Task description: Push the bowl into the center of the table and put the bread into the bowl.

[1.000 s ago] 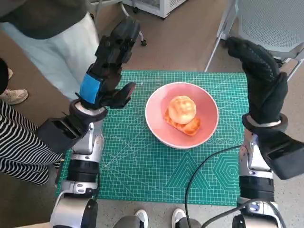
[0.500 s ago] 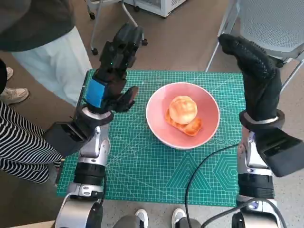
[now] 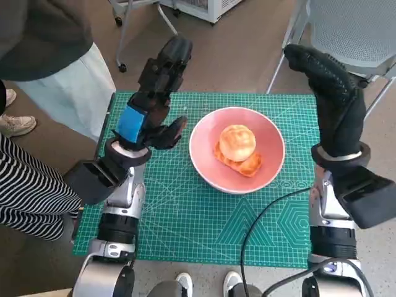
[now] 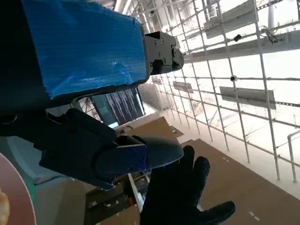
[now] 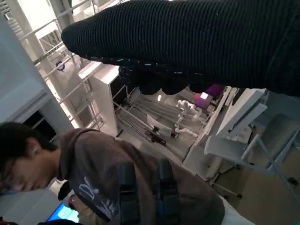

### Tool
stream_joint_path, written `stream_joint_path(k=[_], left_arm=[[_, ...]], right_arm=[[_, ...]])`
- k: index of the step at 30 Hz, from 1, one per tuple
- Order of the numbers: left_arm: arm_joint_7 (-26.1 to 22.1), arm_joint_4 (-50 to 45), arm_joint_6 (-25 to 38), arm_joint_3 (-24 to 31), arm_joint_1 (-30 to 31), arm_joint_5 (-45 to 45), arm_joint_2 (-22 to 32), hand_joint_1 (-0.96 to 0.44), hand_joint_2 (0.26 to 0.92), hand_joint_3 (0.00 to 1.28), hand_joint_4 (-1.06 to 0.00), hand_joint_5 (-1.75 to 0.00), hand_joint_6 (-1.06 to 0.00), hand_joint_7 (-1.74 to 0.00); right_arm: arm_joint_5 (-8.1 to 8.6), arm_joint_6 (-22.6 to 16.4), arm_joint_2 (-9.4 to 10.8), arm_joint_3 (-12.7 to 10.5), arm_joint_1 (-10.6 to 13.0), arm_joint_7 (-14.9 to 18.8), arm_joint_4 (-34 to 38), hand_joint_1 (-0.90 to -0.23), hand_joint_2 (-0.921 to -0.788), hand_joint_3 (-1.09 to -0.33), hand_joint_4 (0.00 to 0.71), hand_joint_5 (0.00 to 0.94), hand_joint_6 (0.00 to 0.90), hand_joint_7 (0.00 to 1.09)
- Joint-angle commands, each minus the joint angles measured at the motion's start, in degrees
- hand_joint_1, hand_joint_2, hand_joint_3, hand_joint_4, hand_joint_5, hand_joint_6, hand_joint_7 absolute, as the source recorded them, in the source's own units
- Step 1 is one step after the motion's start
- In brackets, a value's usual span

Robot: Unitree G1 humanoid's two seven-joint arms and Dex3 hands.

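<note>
pink bowl (image 3: 237, 150) mid-mat with bread (image 3: 237, 143) inside, my left hand (image 3: 150, 105) at 9 o'clock, my right hand (image 3: 331, 99) at 3, both raised, empty

Left hand (image 3: 150, 102) black, blue tape across back. Right hand (image 3: 332, 99) in black knitted glove. Pale forearms (image 3: 117, 216), black cable (image 3: 266, 213), possibly right arm's.

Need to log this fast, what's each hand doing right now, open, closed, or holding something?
Left hand: open, raised beside the pink bowl, holding nothing.
Right hand: open, raised on the bowl's other side, holding nothing.
</note>
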Motion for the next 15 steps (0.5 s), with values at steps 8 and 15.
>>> stream_joint_path(k=[8,15], left_arm=[[1.54,0.47,-2.12,-0.60,-0.14,2.63,0.03,-0.74,0.921,0.54,-0.01,0.00,0.00,-0.25],[1.29,0.96,-2.04,-0.71,-0.57,2.21,-0.15,-0.74,0.921,0.54,0.00,0.00,0.00,-0.24]], right_arm=[[0.21,0.93,-0.58,-0.03,0.95,0.09,-0.35,-0.619,-0.921,-0.694,0.200,0.010,-0.001,0.63],[0.26,1.17,-0.61,-0.09,1.18,0.02,-0.80,-0.616,-0.921,-0.693,0.199,0.009,-0.001,0.63]])
